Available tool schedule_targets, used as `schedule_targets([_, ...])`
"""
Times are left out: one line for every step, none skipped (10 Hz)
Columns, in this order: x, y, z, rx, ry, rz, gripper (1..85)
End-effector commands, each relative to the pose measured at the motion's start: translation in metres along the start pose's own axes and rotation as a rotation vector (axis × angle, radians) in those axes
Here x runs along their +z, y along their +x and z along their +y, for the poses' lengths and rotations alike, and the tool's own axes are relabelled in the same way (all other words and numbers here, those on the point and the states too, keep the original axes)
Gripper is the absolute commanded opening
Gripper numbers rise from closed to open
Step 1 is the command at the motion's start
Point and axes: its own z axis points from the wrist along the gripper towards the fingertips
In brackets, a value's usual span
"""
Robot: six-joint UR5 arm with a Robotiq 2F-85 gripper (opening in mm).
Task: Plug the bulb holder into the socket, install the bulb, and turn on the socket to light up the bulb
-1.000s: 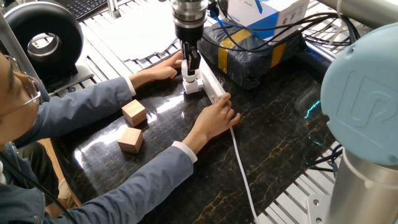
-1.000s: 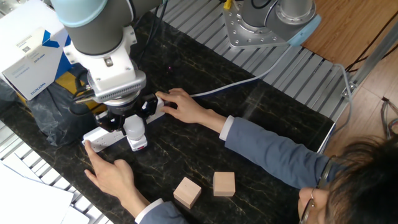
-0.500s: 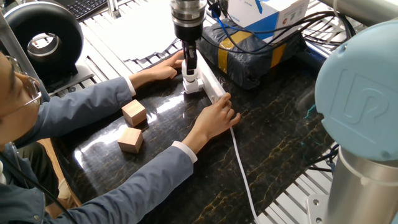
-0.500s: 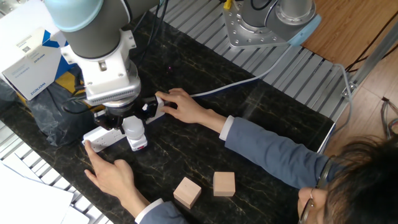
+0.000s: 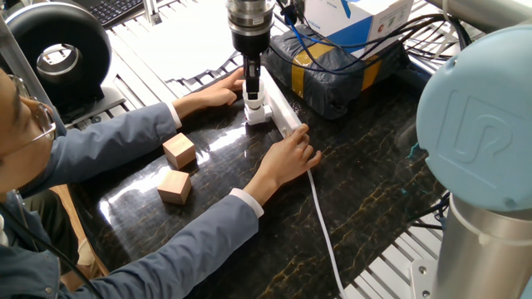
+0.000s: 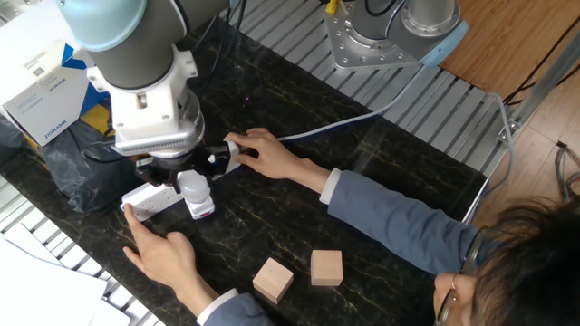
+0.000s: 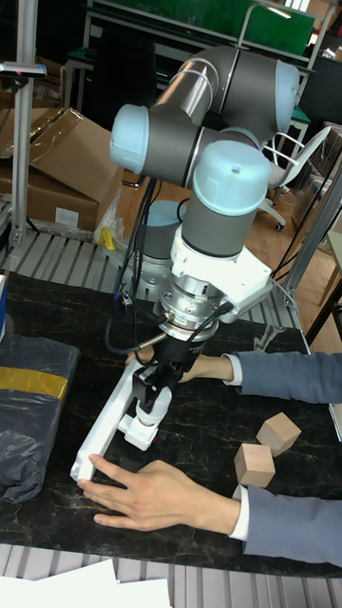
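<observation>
Bulb (image 6: pixel 194 188): a smooth white cylinder, stood upright in the bulb holder (image 6: pixel 202 211); its screw base is hidden.
Bulb holder: a small white cube, plugged into the socket's side near its middle.
Socket: a long, narrow white strip of hard plastic, stood on its long edge on the table (image 5: pixel 366 174); a thin white cable (image 5: pixel 324 232) is seen trailing from it across the surface.
Gripper (image 7: pixel 152 388): dark fingers are closed around the bulb, which is held upright between them directly over the holder.
Hands: one hand (image 7: pixel 161 498) is pressed flat at the socket's near end in the tall view; the other hand (image 6: pixel 263 152) is laid on the far end, so the strip is held at both ends.
Wooden blocks (image 5: pixel 178 149): two tan cubes with plain sawn faces, set near each other and well apart from the socket.
Table: glossy black stone-look top with pale gold veining; reflections are shown on it; ribbed metal rails are seen at its edges.
Wrapped box (image 5: pixel 332 71): dark crinkled plastic banded with yellow tape, beside the socket; a white and blue carton (image 5: pixel 353 15) is stacked on it.
Room: cardboard boxes (image 7: pixel 57 185) and a chair are noted behind the arm.
</observation>
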Motion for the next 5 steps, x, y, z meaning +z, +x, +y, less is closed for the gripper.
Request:
schedule_targets([-0.002, -0.0052, 0.0011, 0.099, -0.008, -0.011, 23.0])
schedule_targets([-0.002, -0.0057, 0.0014, 0.114, -0.01, -0.012, 23.0])
schedule_targets([-0.0019, -0.0061, 0.0005, 0.131, -0.007, -0.013, 23.0])
schedule_targets([-0.0019, -0.0063, -0.0001, 0.149, -0.005, -0.013, 23.0])
schedule_targets([-0.0018, -0.0068, -0.0028, 0.164, 0.005, -0.015, 22.7])
